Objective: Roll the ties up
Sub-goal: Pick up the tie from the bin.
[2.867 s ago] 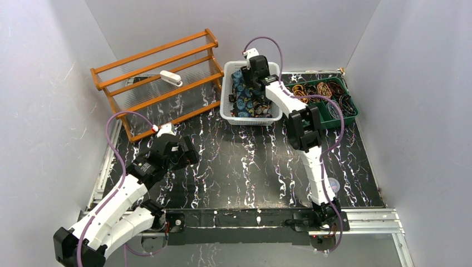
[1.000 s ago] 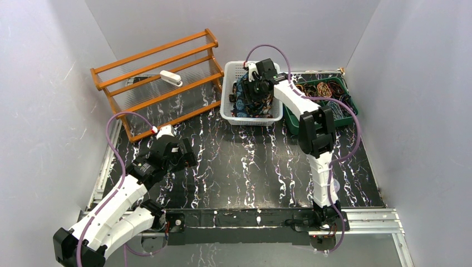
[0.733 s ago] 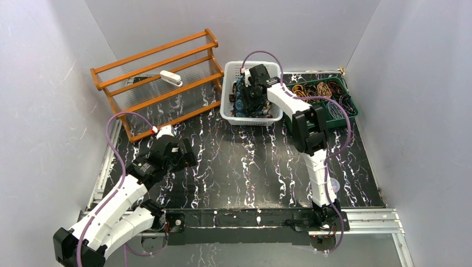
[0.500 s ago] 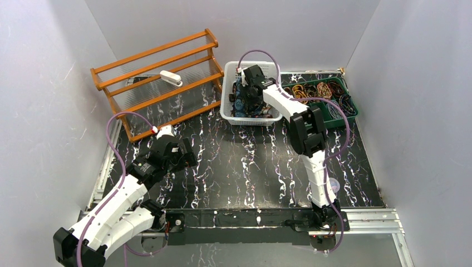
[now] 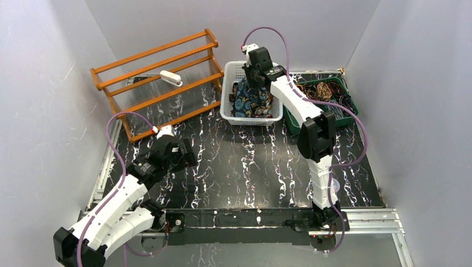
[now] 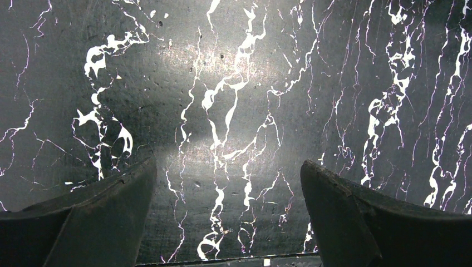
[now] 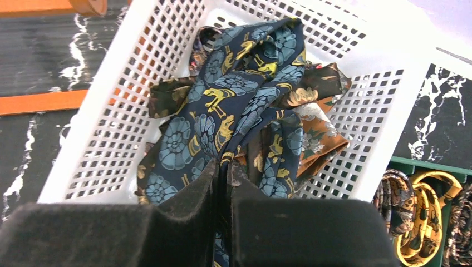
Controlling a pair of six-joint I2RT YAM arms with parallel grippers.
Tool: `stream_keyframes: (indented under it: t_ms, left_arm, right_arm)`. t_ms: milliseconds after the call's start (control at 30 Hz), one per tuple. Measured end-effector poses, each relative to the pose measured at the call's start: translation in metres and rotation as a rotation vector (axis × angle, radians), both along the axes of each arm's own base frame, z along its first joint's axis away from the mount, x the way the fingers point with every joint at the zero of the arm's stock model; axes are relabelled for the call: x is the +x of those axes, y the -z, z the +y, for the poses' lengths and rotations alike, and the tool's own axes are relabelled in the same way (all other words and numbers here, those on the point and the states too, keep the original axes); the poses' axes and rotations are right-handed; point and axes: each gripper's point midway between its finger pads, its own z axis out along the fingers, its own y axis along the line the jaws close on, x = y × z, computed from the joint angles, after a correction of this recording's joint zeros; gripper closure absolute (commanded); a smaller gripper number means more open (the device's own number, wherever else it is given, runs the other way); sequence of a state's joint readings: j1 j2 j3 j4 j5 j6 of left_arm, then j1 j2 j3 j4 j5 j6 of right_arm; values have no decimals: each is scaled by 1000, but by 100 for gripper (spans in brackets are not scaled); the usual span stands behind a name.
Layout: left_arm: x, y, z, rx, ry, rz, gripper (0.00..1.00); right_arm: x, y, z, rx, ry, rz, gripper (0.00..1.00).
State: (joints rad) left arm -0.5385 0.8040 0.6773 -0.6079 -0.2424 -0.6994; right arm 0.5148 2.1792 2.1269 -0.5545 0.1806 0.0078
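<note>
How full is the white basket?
Partly full. Bunched ties cover the basket's middle; bare mesh shows around them.

One dark blue tie (image 7: pixel 234 105) with blue flowers and gold animals atop crumpled brown ties (image 7: pixel 320 142), a loose heap inside the white basket (image 7: pixel 128 83).

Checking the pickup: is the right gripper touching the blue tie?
Touching. Right wrist view shows the right gripper closed on the blue tie, fabric pinched between the jaws.
</note>
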Motion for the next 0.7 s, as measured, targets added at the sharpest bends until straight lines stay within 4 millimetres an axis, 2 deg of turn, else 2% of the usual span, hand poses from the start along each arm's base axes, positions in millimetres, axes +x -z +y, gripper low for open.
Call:
stream_keyframes:
  t_ms: [133, 200, 333, 467, 567, 633, 700]
  left_arm:
    - [-1, 0, 0, 1, 0, 1, 2]
    - [-1, -1, 1, 0, -1, -2, 2]
    - [-1, -3, 2, -3, -5, -12, 2]
    - [0, -3, 2, -9, -18, -14, 2]
    - [0, -5, 3, -16, -31, -23, 2]
    - [1, -8, 4, -21, -42, -36, 2]
    - [1, -12, 6, -30, -55, -53, 2]
  right_arm:
    - [-7, -13, 3, 45, -16, 18, 94]
    - [-16, -28, 7, 96, -39, 31, 94]
    - [-41, -88, 9, 240, -91, 0, 95]
    - [-89, -177, 12, 458, -204, -77, 96]
    - [-139, -238, 18, 621, -336, -129, 96]
    - [-169, -262, 21, 697, -422, -139, 96]
    - [-202, -273, 26, 762, -525, -117, 96]
